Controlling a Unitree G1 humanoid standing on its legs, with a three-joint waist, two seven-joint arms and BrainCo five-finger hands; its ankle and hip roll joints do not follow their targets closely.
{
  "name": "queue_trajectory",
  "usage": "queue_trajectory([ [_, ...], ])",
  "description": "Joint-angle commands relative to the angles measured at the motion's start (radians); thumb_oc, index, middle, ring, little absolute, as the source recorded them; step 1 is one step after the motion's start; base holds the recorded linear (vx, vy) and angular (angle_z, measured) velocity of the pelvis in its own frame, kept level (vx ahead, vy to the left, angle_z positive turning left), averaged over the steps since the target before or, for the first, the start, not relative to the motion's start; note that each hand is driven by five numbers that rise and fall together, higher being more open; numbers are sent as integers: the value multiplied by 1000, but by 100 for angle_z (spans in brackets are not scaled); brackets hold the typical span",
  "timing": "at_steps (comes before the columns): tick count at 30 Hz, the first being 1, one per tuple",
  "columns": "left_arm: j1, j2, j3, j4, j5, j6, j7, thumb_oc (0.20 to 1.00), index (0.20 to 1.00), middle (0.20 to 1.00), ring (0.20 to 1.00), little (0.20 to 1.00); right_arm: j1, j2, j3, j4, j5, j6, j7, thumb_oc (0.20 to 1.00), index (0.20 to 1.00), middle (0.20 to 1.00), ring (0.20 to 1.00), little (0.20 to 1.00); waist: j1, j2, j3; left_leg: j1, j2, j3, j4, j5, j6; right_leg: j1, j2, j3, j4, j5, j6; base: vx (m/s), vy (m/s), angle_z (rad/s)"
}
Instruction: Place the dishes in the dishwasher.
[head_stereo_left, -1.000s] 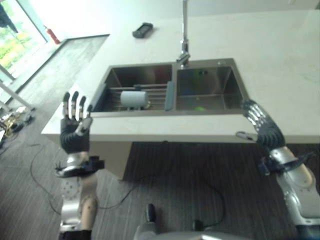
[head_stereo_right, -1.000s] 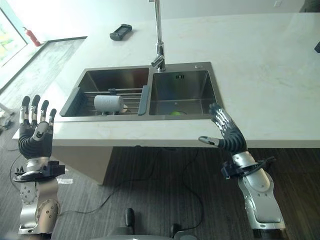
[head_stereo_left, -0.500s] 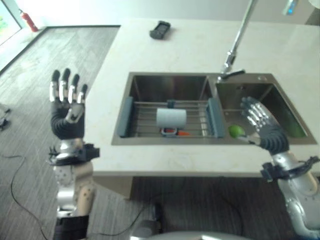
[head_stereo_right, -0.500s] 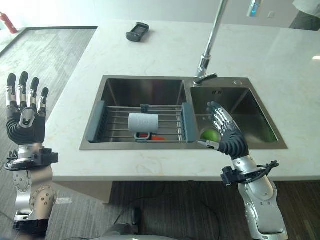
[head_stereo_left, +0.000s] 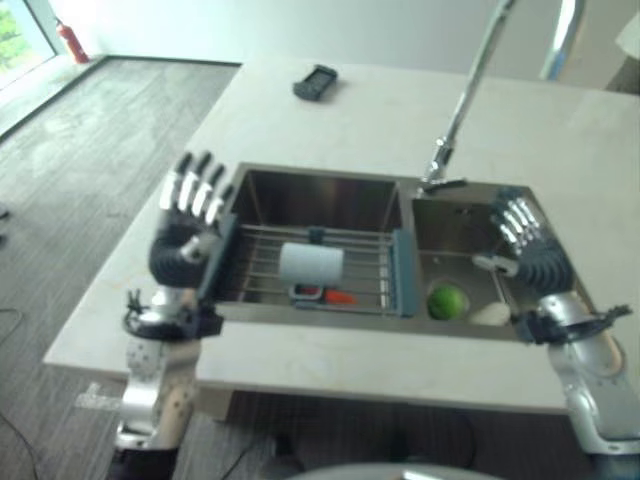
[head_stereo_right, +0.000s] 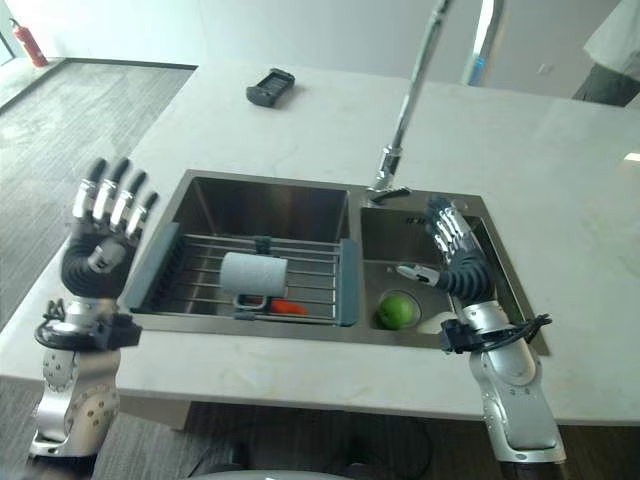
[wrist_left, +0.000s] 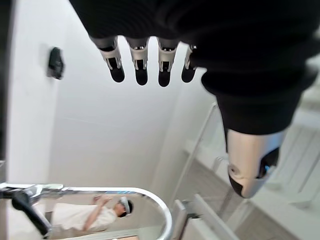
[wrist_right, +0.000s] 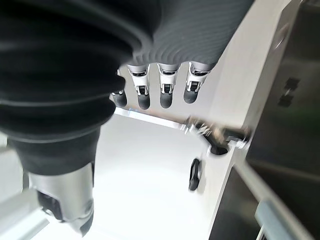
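A kitchen: a pale stone counter (head_stereo_right: 300, 130) holds a double steel sink (head_stereo_right: 250, 205) with a tall faucet (head_stereo_right: 405, 110) and drying rack (head_stereo_right: 300, 270).

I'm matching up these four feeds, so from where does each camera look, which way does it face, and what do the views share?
Left eye view: from the head, down at the sink; both arms enter, left robot hand, right robot hand.
Right eye view: beside it, same scene, with the mug on the rack.
Left wrist view: along its straight fingers toward the faucet.
Right wrist view: along its fingers across the counter.
Shared: faucet and the black object.
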Motion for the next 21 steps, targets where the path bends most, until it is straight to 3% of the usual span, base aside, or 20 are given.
queue_trajectory([
  [1,-83,50,56,-56,45,-106,15,1000,1000,1000,1000,1000,-20,15,-23,-67,73,-22,8,1000,1000,1000,1000,1000,-14,-44,-28,0,-53,27,8,-91,14,62,-78,-58,3,-74,80,24,-148,-11],
  [4,-96,48,46,-52,57,-81,12,1000,1000,1000,1000,1000,-15,14,-20,-65,71,-19,10,1000,1000,1000,1000,1000,-27,-33,-37,6,-43,38,8,-88,6,72,-70,-60,3,-86,70,16,-114,-1],
  [7,-103,85,52,-45,219,-86,45,1000,1000,1000,1000,1000,-14,2,-24,-66,74,-6,3,1000,1000,1000,1000,1000,-38,-21,-41,11,-35,57,8,-85,-2,80,-69,-70,3,-92,68,3,-37,-3],
  [11,-132,256,82,-5,466,-58,125,1000,1000,1000,1000,1000,-42,-39,-31,-59,83,18,7,1000,1000,1000,1000,1000,-48,0,-51,17,-29,74,8,-81,-13,88,-76,-87,3,-94,75,-7,19,3],
  [13,-157,337,91,52,517,13,126,1000,1000,1000,1000,1000,-60,-56,-25,-42,72,11,5,1000,1000,1000,1000,1000,-55,12,-57,20,-27,79,8,-80,-16,91,-80,-91,3,-95,79,-10,57,4],
  [15,-171,362,81,93,539,111,92,1000,1000,1000,1000,1000,-70,-59,-15,-33,69,2,9,1000,1000,1000,1000,1000,-58,18,-61,23,-28,80,8,-81,-16,93,-81,-90,3,-95,82,0,82,3],
  [17,-190,394,60,136,629,136,112,1000,1000,1000,1000,1000,-81,-71,-8,-28,66,8,18,1000,1000,1000,1000,1000,-65,24,-63,29,-30,84,8,-82,-15,98,-81,-87,3,-96,83,-3,130,1],
  [18,-223,428,33,170,719,193,88,1000,1000,1000,1000,1000,-93,-91,-8,-16,65,15,36,1000,1000,1000,1000,1000,-72,29,-65,34,-31,88,8,-83,-13,102,-82,-85,3,-97,85,-8,120,-1],
  [21,-292,477,-30,231,772,254,48,1000,1000,1000,1000,1000,-118,-123,1,1,86,21,43,1000,1000,1000,1000,1000,-81,32,-68,38,-36,90,8,-86,-11,106,-82,-81,3,-97,88,0,102,0],
])
